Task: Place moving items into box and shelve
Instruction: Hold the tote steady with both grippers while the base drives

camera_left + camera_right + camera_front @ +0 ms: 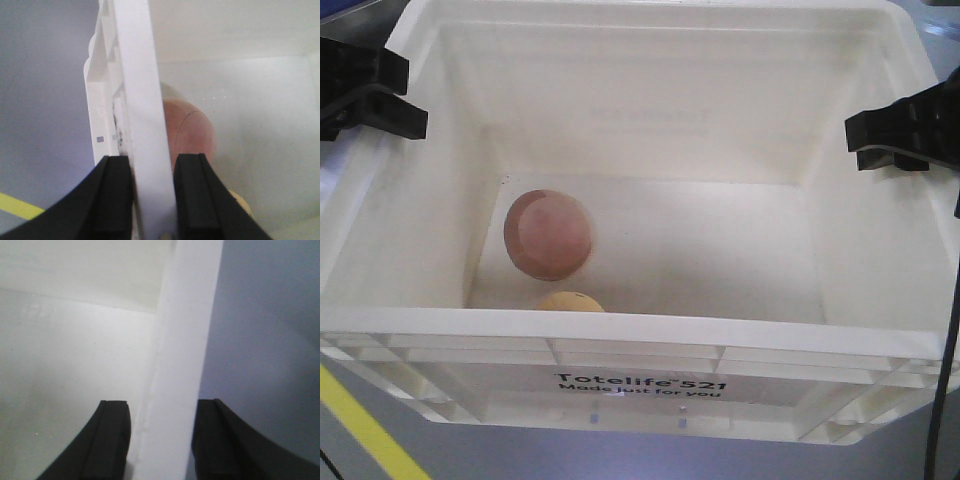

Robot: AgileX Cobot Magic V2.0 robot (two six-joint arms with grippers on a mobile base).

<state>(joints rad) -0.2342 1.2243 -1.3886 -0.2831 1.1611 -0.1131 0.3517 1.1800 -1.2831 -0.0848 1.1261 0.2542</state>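
Front view: big white box [640,335], open on top, with black print "Totelife 521" on the near side. Inside, down on the bottom near the left wall, a dull pink round thing. Just in front of the pink thing, close to the near wall, a small yellow thing [570,301], half hidden by the rim. Left gripper [395,95] at the left rim and right gripper [880,135] at the right rim, both black. Grey floor [520,460] below, with a yellow line [360,420] at the bottom left. Thin black cable [945,400] down the right edge.

Left wrist view: left wall of the box, seen from above. Two black fingers [112,200], one outside and one inside, pressed onto the rim between them. So, left gripper pinched tight on the box. Pink thing on the inside, just past the inner finger. A bit of the yellow thing at the lower right, beside that finger. Yellow line on the floor outside.

Right wrist view: right wall of the box up the middle. One black finger inside, one outside, both touching the wall. Right gripper pinched tight on the box too. White inside of the box on the left, grey floor on the right.
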